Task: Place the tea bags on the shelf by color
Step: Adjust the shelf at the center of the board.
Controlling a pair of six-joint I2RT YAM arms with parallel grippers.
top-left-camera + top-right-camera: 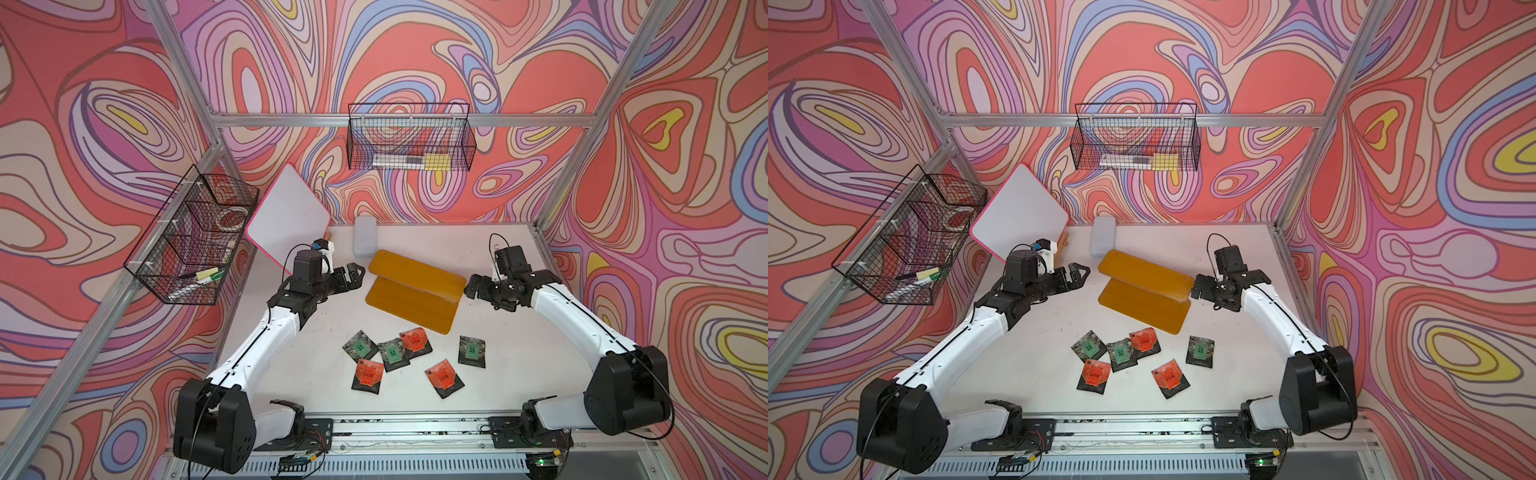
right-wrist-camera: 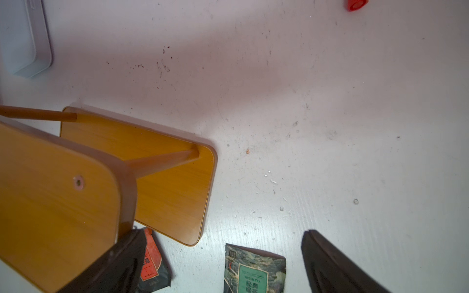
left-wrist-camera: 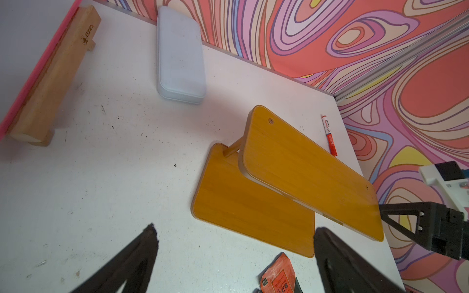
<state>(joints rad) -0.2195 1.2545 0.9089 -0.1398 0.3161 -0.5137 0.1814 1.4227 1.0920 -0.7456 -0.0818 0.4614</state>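
Observation:
Six tea bags lie loose on the white table in front of the shelf [image 1: 417, 276] [image 1: 1146, 272]: green ones [image 1: 360, 345] [image 1: 393, 353] [image 1: 471, 351] and orange-red ones [image 1: 414, 341] [image 1: 367, 375] [image 1: 444, 378]. Both mustard boards are bare. My left gripper [image 1: 355, 274] [image 3: 236, 230] hovers open just left of the shelf, with an orange bag [image 3: 278, 275] below it. My right gripper [image 1: 471, 286] [image 2: 223, 234] hangs open at the shelf's right end, above a green bag [image 2: 253, 269]. Neither holds anything.
A white case [image 1: 365, 237] lies behind the shelf, beside a tilted whiteboard [image 1: 289, 216] on a wooden stand [image 3: 50, 76]. A red marker [image 3: 329, 134] lies behind the shelf. Black wire baskets hang on the back wall [image 1: 409, 139] and the left wall [image 1: 191, 237].

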